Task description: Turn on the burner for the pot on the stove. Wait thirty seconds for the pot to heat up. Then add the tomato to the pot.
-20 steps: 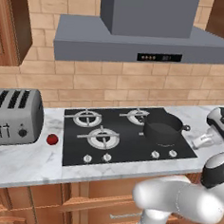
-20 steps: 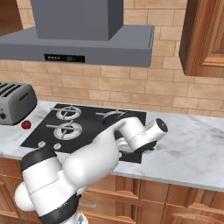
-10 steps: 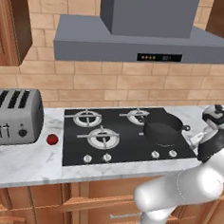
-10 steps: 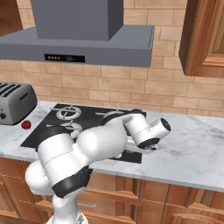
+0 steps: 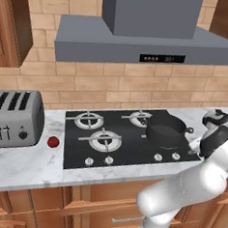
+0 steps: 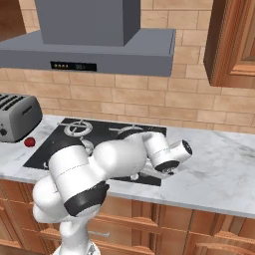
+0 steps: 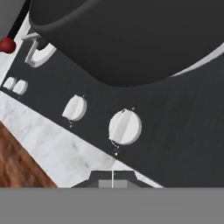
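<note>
fingers (image 7: 112,180) are pressed together for you just short of the stove (image 7: 183,144) knobs (image 7: 125,127), with the pot (image 5: 165,130) on its right burner and the tomato (image 5: 53,141) left of it

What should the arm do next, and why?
Probably ease the shut gripper forward onto the nearest knob: that knob sits straight ahead, just below the pot, with a gap between them, and the tomato waits by the toaster.
</note>
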You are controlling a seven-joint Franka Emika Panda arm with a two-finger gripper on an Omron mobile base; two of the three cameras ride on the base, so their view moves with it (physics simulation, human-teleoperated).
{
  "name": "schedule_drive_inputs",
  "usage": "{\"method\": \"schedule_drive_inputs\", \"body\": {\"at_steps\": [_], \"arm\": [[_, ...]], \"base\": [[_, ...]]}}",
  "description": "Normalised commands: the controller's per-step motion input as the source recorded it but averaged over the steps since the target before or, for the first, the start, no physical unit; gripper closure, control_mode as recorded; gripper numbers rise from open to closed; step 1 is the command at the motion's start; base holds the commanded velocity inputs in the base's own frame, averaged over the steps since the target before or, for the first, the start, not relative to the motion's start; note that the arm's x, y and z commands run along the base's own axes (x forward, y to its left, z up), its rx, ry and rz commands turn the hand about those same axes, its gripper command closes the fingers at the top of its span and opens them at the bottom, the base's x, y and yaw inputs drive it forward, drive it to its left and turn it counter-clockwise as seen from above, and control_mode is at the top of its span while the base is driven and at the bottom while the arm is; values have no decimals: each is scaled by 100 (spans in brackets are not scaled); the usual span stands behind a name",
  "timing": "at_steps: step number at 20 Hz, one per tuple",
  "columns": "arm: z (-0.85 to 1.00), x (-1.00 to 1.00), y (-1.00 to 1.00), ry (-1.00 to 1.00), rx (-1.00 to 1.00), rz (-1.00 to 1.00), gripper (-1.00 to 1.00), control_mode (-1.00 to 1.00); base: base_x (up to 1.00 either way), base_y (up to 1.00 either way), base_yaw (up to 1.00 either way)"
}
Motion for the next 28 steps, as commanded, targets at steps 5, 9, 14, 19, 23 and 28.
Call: {"method": "schedule_drive_inputs", "body": {"at_steps": [5, 9, 14, 19, 23, 28], "arm": [[0, -4, 58, 0, 0, -7, 100, -100], [0, -20, 43, 0, 0, -10, 100, -100], [0, -3, 37, 1, -4, -10, 100, -100], [-9, 0, 28, 2, -11, -10, 100, -100], [-32, 1, 1, 3, -13, -9, 100, -100], [-35, 10, 0, 5, -8, -6, 100, -100]], "base": [[0, 0, 0], [0, 0, 0], [0, 0, 0], [0, 0, 0], [0, 0, 0], [0, 0, 0]]}}
